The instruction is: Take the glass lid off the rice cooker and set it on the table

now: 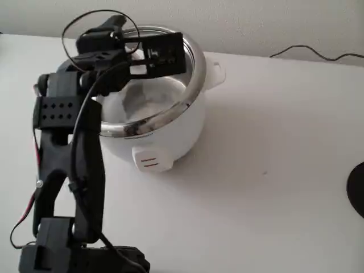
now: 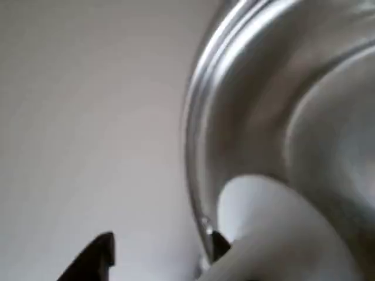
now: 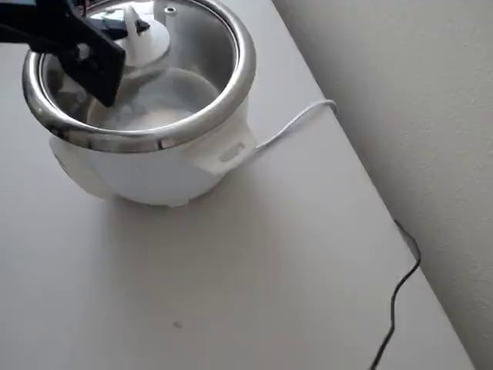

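The fixed view is looking down from behind the black arm's base at 7 o'clock, facing the round white rice cooker with its shiny steel rim (image 1: pixel 165 122) at 11 o'clock on the plain white table (image 1: pixel 273 170). The overhead view is sitting closer, holding the same cooker (image 3: pixel 154 166) at 10 o'clock. The wrist view is pressing very near the rim (image 2: pixel 199 146), blurring it.

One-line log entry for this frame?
phase: reaching lid knob | glass lid: on rice cooker | gripper: open, at knob | table: lid not yet placed
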Controlling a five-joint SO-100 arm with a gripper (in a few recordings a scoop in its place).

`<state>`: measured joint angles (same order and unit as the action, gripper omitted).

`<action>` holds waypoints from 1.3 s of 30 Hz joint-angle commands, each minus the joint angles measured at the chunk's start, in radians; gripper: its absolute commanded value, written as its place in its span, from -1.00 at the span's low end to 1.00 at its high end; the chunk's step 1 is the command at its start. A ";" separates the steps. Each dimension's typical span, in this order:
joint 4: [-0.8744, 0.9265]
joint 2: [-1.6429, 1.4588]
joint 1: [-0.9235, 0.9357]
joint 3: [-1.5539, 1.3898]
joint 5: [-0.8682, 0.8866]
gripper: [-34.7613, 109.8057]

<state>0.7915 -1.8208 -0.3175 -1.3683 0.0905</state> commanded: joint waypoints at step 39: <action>-0.420 -0.739 0.575 -0.440 -0.364 -0.52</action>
<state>0.5446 -2.4360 0.1381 -1.6920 -0.2301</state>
